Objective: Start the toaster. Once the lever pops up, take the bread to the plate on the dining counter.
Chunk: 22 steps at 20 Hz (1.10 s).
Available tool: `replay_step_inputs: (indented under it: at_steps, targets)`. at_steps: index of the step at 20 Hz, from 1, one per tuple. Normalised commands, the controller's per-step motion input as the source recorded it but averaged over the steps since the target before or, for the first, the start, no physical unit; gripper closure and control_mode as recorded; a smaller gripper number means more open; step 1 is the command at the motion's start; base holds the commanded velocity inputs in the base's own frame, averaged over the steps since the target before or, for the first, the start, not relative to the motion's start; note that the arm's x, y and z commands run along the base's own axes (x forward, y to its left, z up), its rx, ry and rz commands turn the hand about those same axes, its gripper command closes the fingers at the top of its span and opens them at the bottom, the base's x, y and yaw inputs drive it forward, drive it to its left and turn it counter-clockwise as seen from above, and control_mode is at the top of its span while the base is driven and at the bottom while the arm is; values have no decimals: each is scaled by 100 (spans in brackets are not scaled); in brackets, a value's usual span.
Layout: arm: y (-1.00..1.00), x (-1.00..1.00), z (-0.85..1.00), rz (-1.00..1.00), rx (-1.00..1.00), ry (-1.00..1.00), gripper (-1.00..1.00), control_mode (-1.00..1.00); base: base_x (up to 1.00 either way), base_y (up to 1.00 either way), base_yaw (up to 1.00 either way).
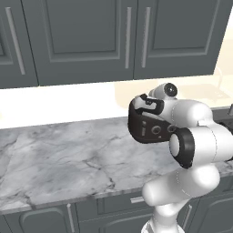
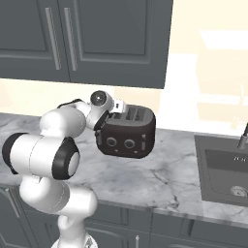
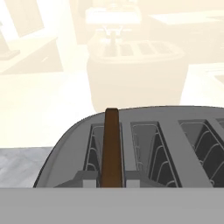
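Toaster [image 2: 127, 133] sits on the marble counter [image 1: 59, 159] under the wall cabinets [image 1: 86, 36], left of the sink [image 2: 225, 177] in the right base view. Its knob face looks toward the robot.

Gripper [image 2: 117, 109] is at the top left end of the toaster in the right base view, right at the slots. Fingertips show in the hand view, one on each side of the bread; going by the arm's pose and the rest, I take it as clenched with the slice between the fingers. It looks closed on the bread.

Bread [image 3: 111, 146] stands on edge in the leftmost slot as the hand view has it, dark brown, top edge well above the slot rim. The other slots show bare wire racks.

Progress, my read:
- Can't tell from these views whether the lever is down or up. The side slider [image 2: 144, 142] is visible in the right base view, but its position is too small to judge.
- Bread is in the toaster, not lifted out.
- Plate and dining counter part not started.

Left: confirm the toast cycle is started and finished, lift the slice straight out, drive to the dining counter, set it on the plate.

Risk: the slice is thin, so an off-centre pinch could tip it against the slot wall.
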Motion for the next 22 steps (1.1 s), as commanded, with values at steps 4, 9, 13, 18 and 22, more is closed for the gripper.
replay_step_inputs:
  at_steps: [4,9,13,18,22]
  targets:
    - [0,0,3,0,0,0,100,-100,0,0,0]
    - [0,-5,10,0,0,-1,100,-100,0,0,0]
    - [0,-3,7,0,0,-10,100,-100,0,0,0]
    - [0,0,18,0,0,-12,100,-100,0,0,0]
    - [0,-14,29,0,0,-8,100,-100,0,0,0]
